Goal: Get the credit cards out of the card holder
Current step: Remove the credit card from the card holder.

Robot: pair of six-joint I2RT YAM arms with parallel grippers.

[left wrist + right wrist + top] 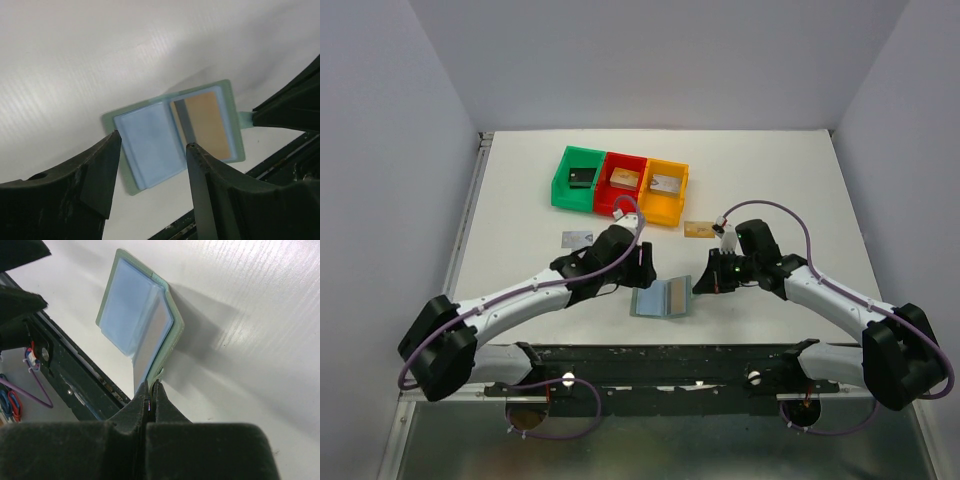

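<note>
Small flat grey-green bifold card holder (648,300) lies open on the white table (520,200), near edge, between the arms.
- Right gripper (151,389): jaws pinched tight on the holder's side tab at its 3 o'clock edge. That half is tilted up, the other half lies flat.
- Left gripper (152,142): jaws spread wide, nothing held, hovering over the holder from 11 o'clock.
- Holder pockets: pale blue left pocket (145,160) shows no card face. Right pocket has a pocketed tan-gold card (207,122) with a dark strip (182,122) along its inner edge.
- Loose silvery-grey card (577,238) on the table at 10 o'clock of the holder, loose tan-gold card (698,229) at 1 o'clock.
- Bins in a row at 12 o'clock: green plastic bin (568,200) holds a black block (582,178), red bin (620,160) a tan block (624,179), orange bin (665,212) a grey block (666,183).
</note>
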